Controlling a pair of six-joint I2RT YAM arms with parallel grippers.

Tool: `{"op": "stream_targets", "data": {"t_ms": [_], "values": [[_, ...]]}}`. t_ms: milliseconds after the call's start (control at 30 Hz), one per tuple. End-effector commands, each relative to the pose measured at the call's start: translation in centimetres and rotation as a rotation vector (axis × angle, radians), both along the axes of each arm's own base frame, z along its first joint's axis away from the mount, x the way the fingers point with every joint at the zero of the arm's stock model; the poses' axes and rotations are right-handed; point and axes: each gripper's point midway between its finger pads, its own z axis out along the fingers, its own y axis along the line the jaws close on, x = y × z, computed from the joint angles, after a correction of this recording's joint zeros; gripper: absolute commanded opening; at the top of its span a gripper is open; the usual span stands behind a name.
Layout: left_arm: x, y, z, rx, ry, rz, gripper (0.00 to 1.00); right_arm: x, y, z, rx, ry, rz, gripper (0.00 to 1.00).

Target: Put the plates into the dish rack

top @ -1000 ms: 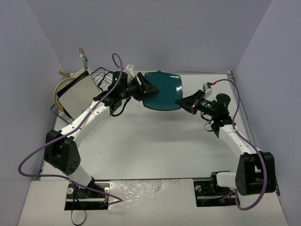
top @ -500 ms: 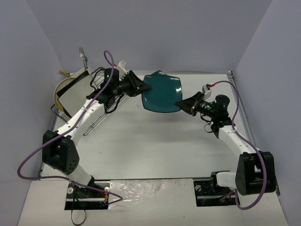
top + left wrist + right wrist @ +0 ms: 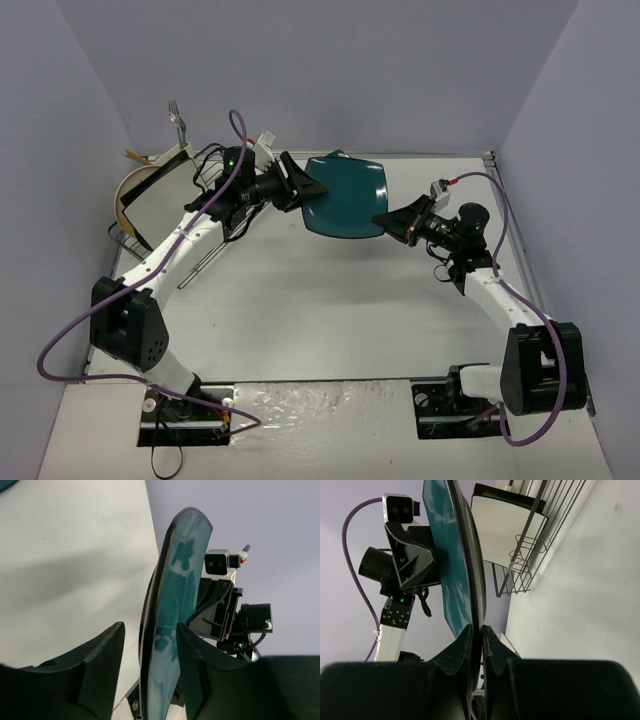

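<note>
A dark teal rounded-square plate [image 3: 348, 197] hangs on edge above the table's middle back. My right gripper [image 3: 384, 221] is shut on its right rim; the right wrist view shows both fingers pinching the rim [image 3: 481, 629] of the plate [image 3: 447, 555]. My left gripper [image 3: 306, 188] is open and straddles the plate's left rim [image 3: 172, 610], with a finger on each side [image 3: 107, 650]. The black wire dish rack [image 3: 128, 243] stands at the far left. It holds a white square plate [image 3: 165, 193] and a round cream plate [image 3: 127, 190] upright. Another teal plate shows in part behind the held one.
A fork [image 3: 176, 112] sticks up from the rack's back corner. The rack's wire side [image 3: 530, 545] and the white square plate [image 3: 507, 530] show behind the held plate in the right wrist view. Grey walls close in the table on three sides.
My left arm has turned its wrist and shifted its elbow back, and its open jaws again sit over the plate's left rim. The plate tilted slightly. The right arm has hardly moved.
</note>
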Motion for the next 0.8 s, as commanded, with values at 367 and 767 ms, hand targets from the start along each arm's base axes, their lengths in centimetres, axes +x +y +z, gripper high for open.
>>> {"op": "stream_targets", "data": {"t_ms": [367, 767], "values": [[-2.0, -0.9, 5.8, -0.059, -0.157, -0.099, 0.18, -2.3, 0.6, 5.7, 0.019, -0.283, 0.085, 0.00], [-2.6, 0.9, 7.5, 0.005, -0.273, -0.108, 0.00, -2.0, -0.2, 2.2, -0.212, -0.261, 0.073, 0.74]]}}
